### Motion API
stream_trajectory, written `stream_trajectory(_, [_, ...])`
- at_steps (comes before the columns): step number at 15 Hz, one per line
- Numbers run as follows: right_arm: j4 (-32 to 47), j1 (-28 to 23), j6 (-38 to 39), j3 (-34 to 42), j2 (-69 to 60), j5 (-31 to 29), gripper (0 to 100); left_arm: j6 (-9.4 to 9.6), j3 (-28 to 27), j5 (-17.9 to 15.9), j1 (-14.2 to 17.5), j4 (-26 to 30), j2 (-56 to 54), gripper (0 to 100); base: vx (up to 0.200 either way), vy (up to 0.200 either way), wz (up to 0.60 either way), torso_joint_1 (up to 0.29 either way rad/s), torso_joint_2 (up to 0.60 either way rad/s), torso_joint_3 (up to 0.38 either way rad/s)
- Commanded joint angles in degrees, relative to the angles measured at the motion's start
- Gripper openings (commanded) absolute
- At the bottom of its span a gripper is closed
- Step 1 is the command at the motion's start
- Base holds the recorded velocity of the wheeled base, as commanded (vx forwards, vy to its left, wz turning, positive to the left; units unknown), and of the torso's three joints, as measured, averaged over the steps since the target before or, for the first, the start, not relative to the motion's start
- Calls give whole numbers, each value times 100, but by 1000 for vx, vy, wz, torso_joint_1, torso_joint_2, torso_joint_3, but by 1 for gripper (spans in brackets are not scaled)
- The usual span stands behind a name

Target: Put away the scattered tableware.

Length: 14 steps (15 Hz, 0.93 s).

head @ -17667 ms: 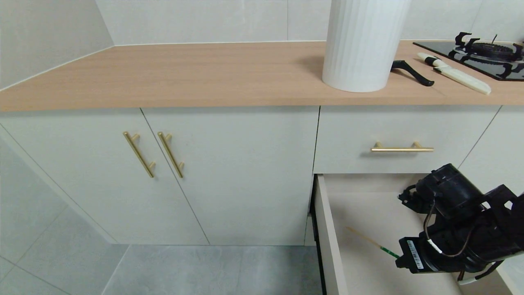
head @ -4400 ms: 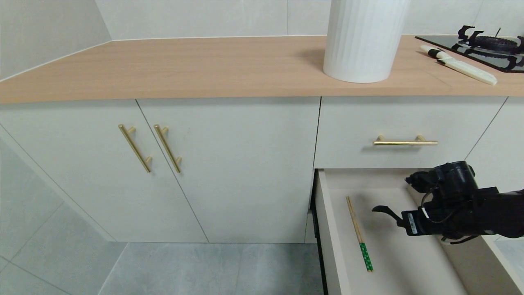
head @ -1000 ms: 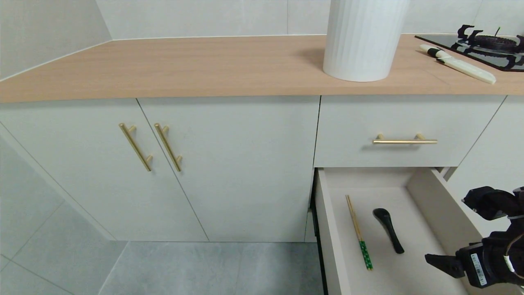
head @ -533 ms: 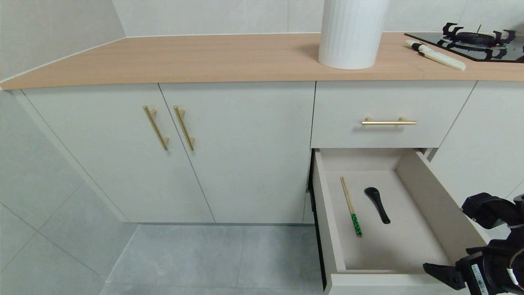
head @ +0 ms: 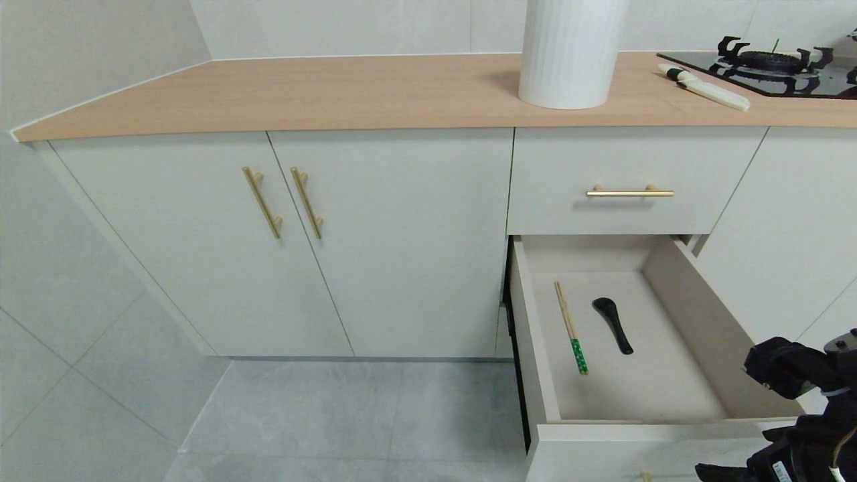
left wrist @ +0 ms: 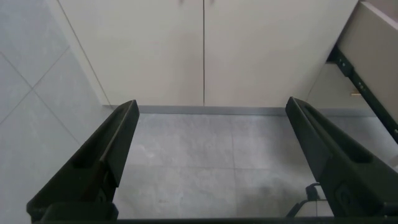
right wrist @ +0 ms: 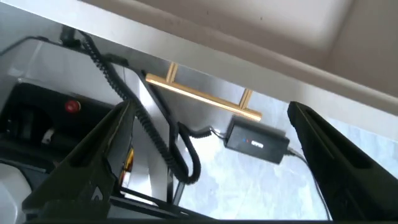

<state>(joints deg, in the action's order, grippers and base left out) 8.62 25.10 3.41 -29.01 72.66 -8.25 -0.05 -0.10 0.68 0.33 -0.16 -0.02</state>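
Observation:
The lower drawer (head: 530, 348) stands pulled out. Inside lie a pair of wooden chopsticks (head: 571, 328) with green ends and, beside them, a black spoon (head: 610, 324). A white-bladed knife (head: 703, 87) rests on the wooden countertop (head: 301, 94) near the stove. My right gripper (head: 720, 472) hangs low at the drawer's front right corner, open and holding nothing. In the right wrist view it (right wrist: 211, 168) faces the drawer front's gold handle (right wrist: 202, 99), a little apart from it. My left gripper (left wrist: 211, 162) is open over the floor tiles, before the cabinet doors.
A tall white ribbed container (head: 569, 53) stands on the counter above the drawers. A black gas stove (head: 763, 63) sits at the far right. The upper drawer (head: 629, 181) and two cabinet doors (head: 281, 234) are closed. Grey floor tiles (head: 301, 422) lie to the left.
The head camera has pulled back, bringing the drawer front into view. My right gripper let the spoon go in the drawer, then withdrew and moved to the drawer's front.

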Motion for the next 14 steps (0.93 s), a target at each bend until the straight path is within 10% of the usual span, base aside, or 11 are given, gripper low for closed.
stream_trajectory(1, [-9,12,54,-52,574,-10,100,-4,1,2,2,-2,2,100,0,0,0,0,0,0])
stream_trajectory(14, [166,12,1663,-869,1497,-414,100,-4,1,2,2,-2,2,100,0,0,0,0,0,0])
